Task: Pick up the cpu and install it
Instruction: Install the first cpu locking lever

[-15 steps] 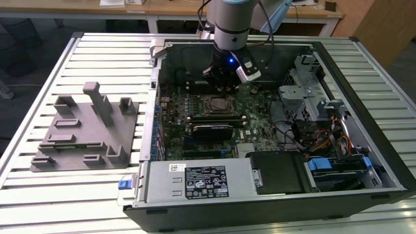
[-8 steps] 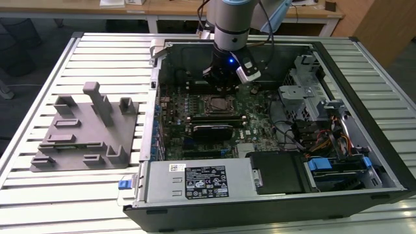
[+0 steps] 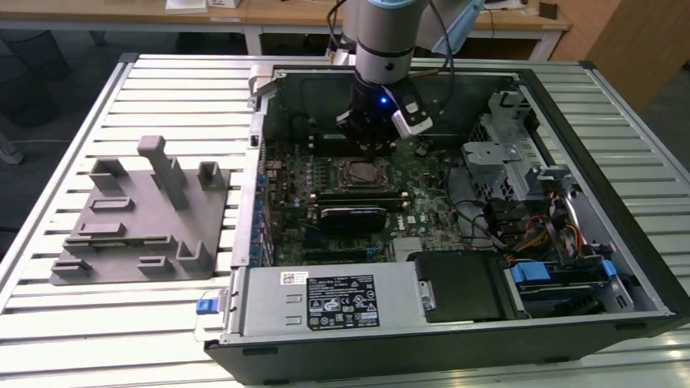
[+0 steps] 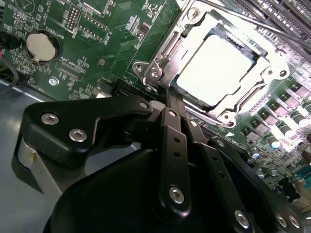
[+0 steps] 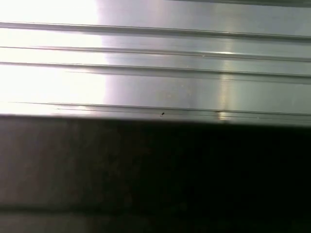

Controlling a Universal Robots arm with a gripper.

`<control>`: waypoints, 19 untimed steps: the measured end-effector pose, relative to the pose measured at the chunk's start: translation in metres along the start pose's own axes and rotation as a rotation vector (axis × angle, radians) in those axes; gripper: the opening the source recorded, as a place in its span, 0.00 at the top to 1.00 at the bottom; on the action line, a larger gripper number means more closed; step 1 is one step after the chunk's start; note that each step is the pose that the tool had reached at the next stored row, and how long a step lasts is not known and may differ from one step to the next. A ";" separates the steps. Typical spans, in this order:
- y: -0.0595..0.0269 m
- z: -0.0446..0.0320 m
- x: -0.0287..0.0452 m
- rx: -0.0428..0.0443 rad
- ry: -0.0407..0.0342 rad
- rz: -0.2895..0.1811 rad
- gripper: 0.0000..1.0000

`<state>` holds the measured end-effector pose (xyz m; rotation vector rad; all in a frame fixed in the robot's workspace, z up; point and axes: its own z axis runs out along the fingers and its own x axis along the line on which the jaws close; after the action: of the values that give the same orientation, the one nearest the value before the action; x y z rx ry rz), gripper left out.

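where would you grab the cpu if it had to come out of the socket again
Probably by two opposite edges of the cpu, coming straight down from above. It lies flat inside the socket frame, so only its silvery top faces up and the sides look walled in. The claw sits just beside the frame.

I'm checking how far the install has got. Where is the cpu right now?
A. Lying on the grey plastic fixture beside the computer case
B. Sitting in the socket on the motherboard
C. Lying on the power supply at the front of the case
B: in the second wrist view the silvery cpu sits flat inside the metal socket frame on the green motherboard, just beyond the gripper.
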<state>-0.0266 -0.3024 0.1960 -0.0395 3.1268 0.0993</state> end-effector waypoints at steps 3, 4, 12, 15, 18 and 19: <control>0.0002 -0.0021 -0.0001 0.0008 0.0003 0.000 0.89; 0.0001 -0.0031 0.0000 0.0011 0.0005 0.000 0.89; 0.0000 -0.0138 -0.0002 0.0039 0.0007 0.000 0.89; -0.0022 -0.0140 -0.0001 0.0053 0.0008 0.000 0.89; -0.0031 -0.0140 0.0000 0.0052 0.0006 0.000 0.89; -0.0033 -0.0140 -0.0001 0.0052 0.0007 0.000 0.89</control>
<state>-0.0266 -0.3065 0.2098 -0.0396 3.1276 0.0912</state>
